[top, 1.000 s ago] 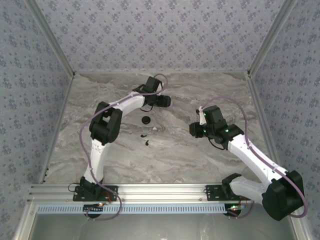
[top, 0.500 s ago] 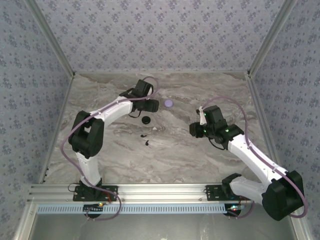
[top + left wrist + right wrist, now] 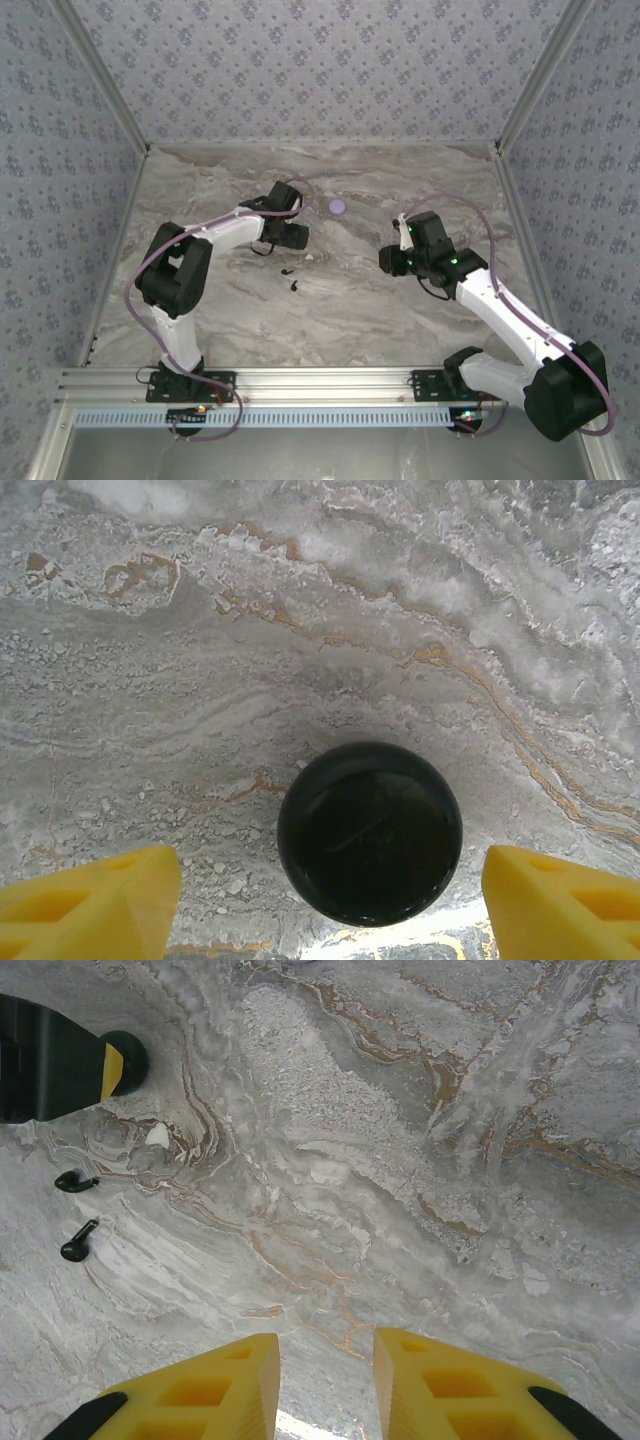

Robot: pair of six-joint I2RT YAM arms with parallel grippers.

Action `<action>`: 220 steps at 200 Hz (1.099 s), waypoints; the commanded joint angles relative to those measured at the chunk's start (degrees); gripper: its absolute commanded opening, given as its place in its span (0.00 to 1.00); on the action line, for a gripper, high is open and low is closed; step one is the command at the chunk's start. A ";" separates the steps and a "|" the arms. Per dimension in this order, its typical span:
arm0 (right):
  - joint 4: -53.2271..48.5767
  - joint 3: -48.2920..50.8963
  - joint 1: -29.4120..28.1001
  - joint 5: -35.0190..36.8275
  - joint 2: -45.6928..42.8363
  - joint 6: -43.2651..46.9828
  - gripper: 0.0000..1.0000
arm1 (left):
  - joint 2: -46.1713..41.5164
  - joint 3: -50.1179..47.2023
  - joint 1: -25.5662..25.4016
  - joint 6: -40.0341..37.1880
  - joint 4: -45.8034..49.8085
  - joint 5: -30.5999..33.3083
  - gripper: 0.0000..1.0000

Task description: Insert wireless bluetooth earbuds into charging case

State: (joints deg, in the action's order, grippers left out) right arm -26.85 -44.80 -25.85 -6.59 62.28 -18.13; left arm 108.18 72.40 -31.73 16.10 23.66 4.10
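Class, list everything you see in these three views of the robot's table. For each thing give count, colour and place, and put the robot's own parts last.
charging case: one, black, on the table between the left gripper's fingers, touching neither
earbuds: two, black, loose on the table, nearer the arm bases than the case
round disc: one, lilac, on the table beyond the left gripper
table: one, grey-white marble pattern
walls: three, lilac-grey patterned, around the table
rail: one, silver, near edge
left gripper: one, yellow fingers, open, over the case
right gripper: one, yellow fingers, narrowly apart, holding nothing, over bare table
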 commanded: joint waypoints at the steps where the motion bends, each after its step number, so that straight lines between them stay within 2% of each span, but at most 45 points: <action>1: -1.45 0.48 0.36 0.64 -0.58 0.17 0.32 | 0.52 0.79 0.14 0.05 -0.81 -1.06 0.78; 69: -1.72 0.08 0.32 0.82 -0.41 0.29 0.32 | 4.18 2.78 -0.16 0.02 -0.77 -2.69 0.78; 102: -2.06 0.15 0.35 1.05 -0.40 0.42 0.32 | 5.99 4.27 -0.12 -0.01 -0.13 -2.39 0.74; 123: -2.20 0.07 0.43 1.30 -0.41 0.39 0.32 | 7.23 5.10 -0.11 -0.04 0.30 -2.30 0.69; 144: -2.46 0.05 0.42 1.40 -0.43 0.47 0.32 | 8.09 5.50 -0.41 -0.43 0.47 -2.55 0.59; 190: -2.48 0.35 0.40 1.57 -0.40 0.50 0.32 | 7.58 5.12 -2.25 -0.89 1.16 -1.31 0.45; 220: -2.50 0.57 0.38 1.81 -0.41 0.47 0.33 | 6.66 5.37 -3.97 -0.32 1.45 -1.46 0.44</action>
State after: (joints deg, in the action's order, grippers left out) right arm -28.18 -44.80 -25.85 -6.11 62.28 -18.13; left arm 114.89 77.12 -33.76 15.62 22.76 3.31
